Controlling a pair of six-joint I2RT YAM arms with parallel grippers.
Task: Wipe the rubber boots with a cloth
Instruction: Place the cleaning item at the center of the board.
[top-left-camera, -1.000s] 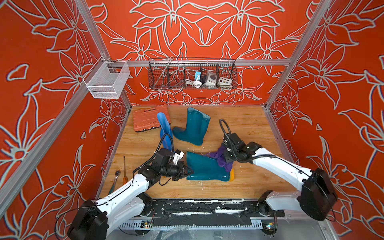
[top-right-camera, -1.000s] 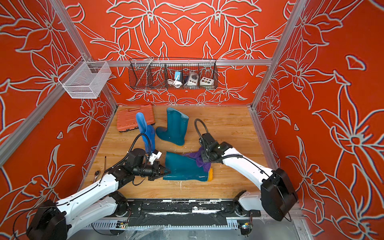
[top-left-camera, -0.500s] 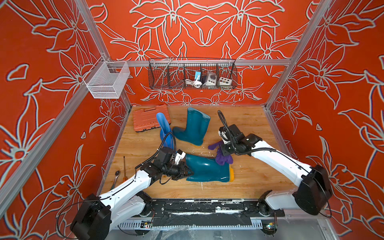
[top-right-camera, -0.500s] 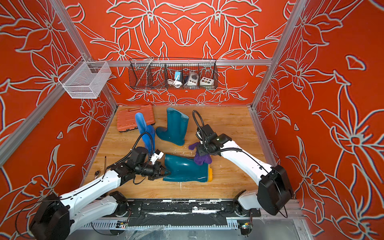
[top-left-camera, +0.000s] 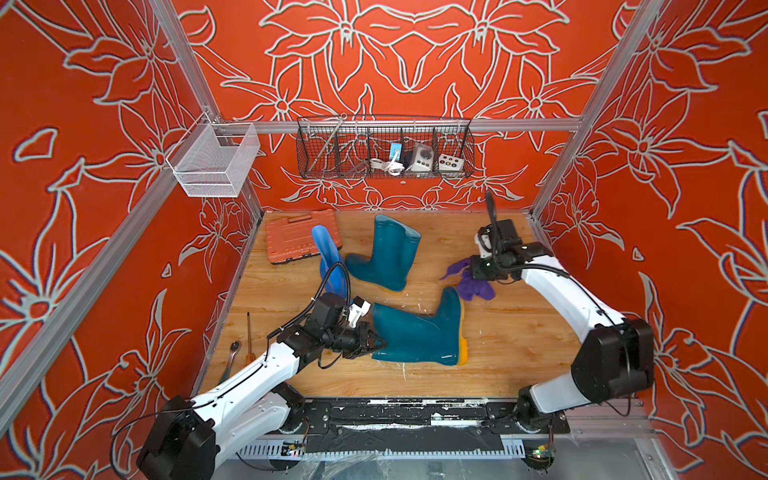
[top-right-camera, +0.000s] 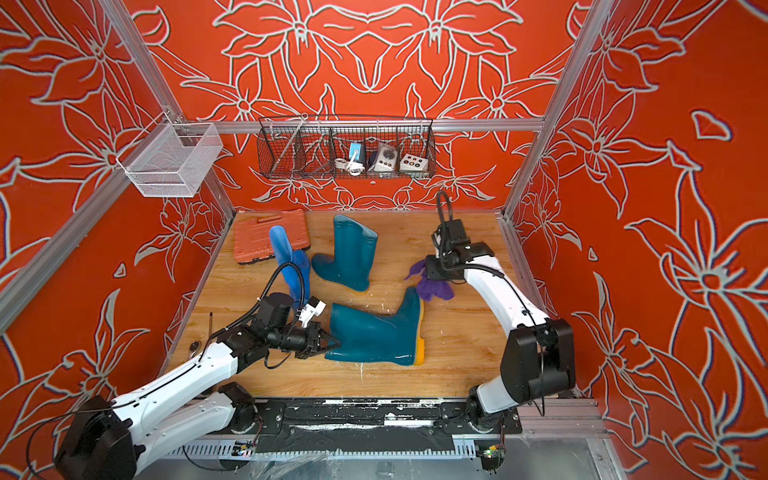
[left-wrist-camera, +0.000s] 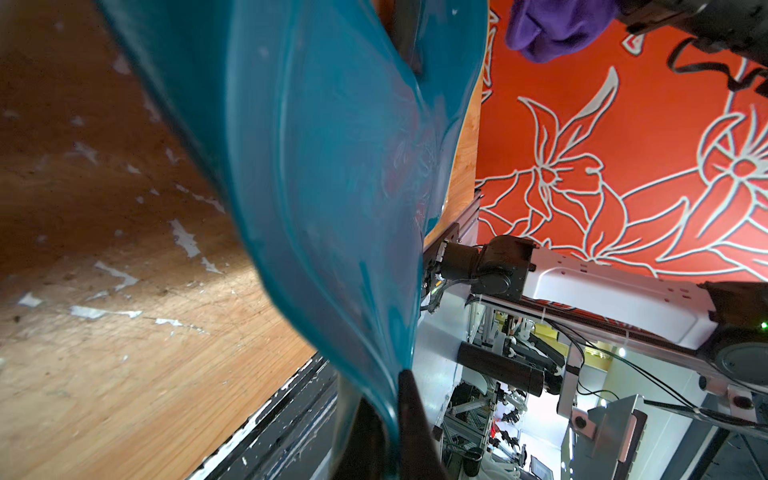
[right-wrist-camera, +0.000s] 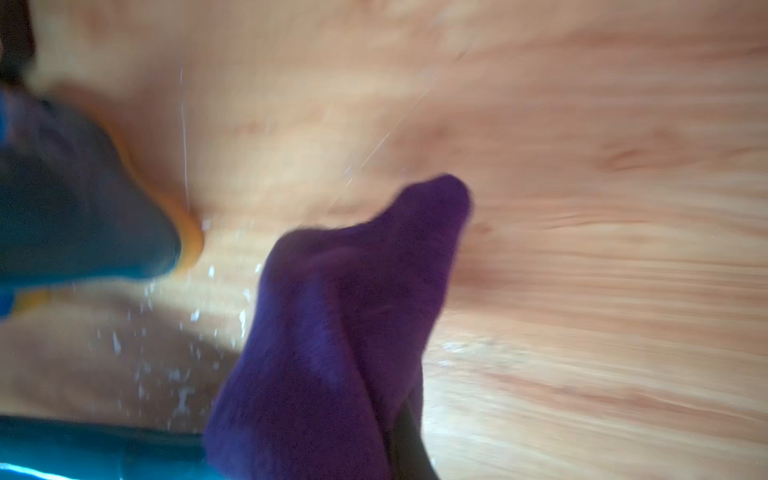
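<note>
A dark teal rubber boot (top-left-camera: 419, 336) (top-right-camera: 374, 332) lies on its side near the front of the wooden floor. My left gripper (top-left-camera: 376, 345) (top-right-camera: 332, 345) is shut on the rim of its shaft, and the left wrist view shows the rim (left-wrist-camera: 332, 166) pinched between the fingers. A second teal boot (top-left-camera: 390, 253) and a bright blue boot (top-left-camera: 330, 262) stand further back. The purple cloth (top-left-camera: 473, 282) (top-right-camera: 432, 286) (right-wrist-camera: 340, 324) hangs bunched from my right gripper (top-left-camera: 478, 272), which is shut on it just above the floor, beside the lying boot's toe (right-wrist-camera: 83, 208).
An orange tool case (top-left-camera: 299, 241) lies at the back left. A screwdriver (top-left-camera: 249, 336) and a wrench (top-left-camera: 232, 353) lie along the left edge. A black wire basket (top-left-camera: 386, 149) and a white mesh basket (top-left-camera: 216, 160) hang on the walls.
My right gripper has pulled the cloth off the lying boot's foot and carried it back and to the right. The left gripper kept its hold and shifted the boot slightly.
</note>
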